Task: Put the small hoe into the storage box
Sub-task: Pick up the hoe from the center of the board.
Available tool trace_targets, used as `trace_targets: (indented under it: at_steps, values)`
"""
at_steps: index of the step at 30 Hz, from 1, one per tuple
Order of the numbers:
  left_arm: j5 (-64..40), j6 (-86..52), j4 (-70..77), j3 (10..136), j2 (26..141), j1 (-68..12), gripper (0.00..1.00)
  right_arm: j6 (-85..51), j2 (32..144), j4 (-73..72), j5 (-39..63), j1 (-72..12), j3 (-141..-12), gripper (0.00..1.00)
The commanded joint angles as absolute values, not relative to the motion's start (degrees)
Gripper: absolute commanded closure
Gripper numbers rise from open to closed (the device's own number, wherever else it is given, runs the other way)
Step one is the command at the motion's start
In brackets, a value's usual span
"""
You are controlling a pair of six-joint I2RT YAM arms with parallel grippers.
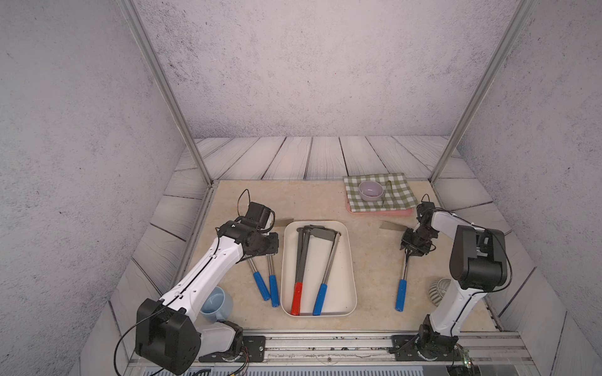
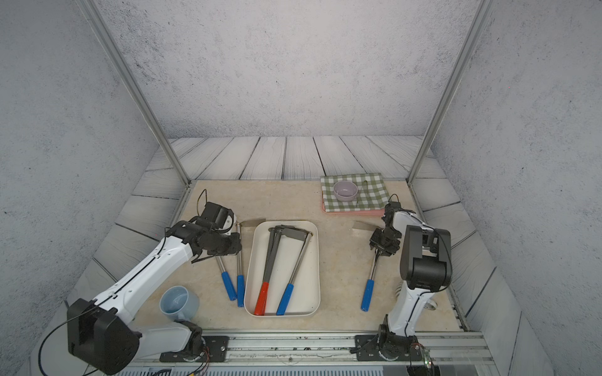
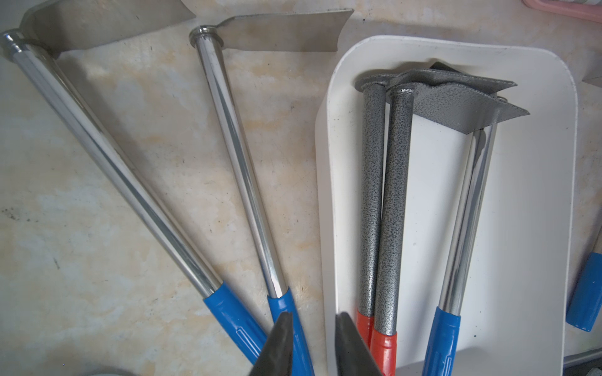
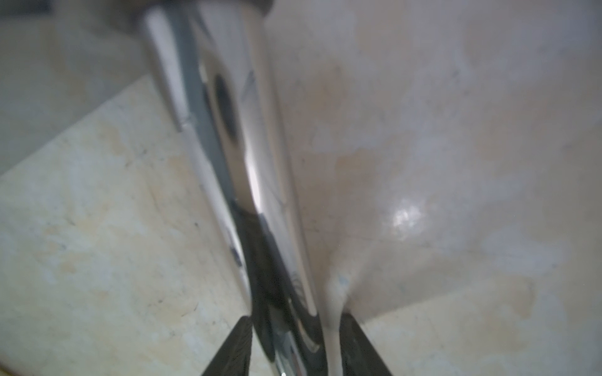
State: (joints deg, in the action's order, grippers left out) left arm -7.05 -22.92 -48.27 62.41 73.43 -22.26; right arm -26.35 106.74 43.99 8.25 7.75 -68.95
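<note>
2 black fingers [image 4: 234, 345] of the right gripper [image 4: 294, 345] straddle the shiny shaft of the small hoe [image 1: 404, 273], close to its head. They are closing but have not clamped it yet. That hoe lies on the table [image 1: 374, 293], right of the storage box [image 1: 342, 270] and apart from it, with its blue grip toward the near edge.

The left gripper [image 3: 312, 341] hangs with its jaws narrowly apart and nothing between them, over the box's left rim. Left of the box, 2 more hoes [image 1: 261, 286] lie on the table. Inside the box lie 3 hoes [image 1: 320, 298]: 2 speckled grey with red grips and 1 chrome with a blue grip. A blue mug [image 1: 216, 301] sits near left, and a bowl [image 1: 370, 190] rests on a checked cloth [image 1: 399, 195] far right.
</note>
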Motion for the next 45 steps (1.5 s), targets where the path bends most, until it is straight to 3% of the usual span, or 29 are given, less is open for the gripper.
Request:
trace_targets:
  at_steps: [1,23,31,40,45]
  values:
    - [-6.4,-22.2,-49.4,62.4,72.2,-22.2,0.73,-25.9,108.2,45.1,7.6,7.9,-68.6,0.58]
    - [-6.7,-22.7,-49.9,61.9,71.6,-22.2,0.73,-24.3,104.3,48.2,7.8,7.7,-69.4,0.77]
    - [-7.1,-22.8,-49.6,61.6,70.8,-22.2,0.73,-24.6,96.7,52.8,9.2,6.6,-70.9,0.84]
    - [-7.4,-23.5,-49.7,61.4,70.2,-22.2,0.73,-25.9,87.8,58.5,11.3,3.8,-73.2,1.0]
    - [-7.7,-23.9,-49.4,61.3,69.7,-22.2,0.73,-27.1,85.6,62.4,11.9,1.3,-76.7,1.0]
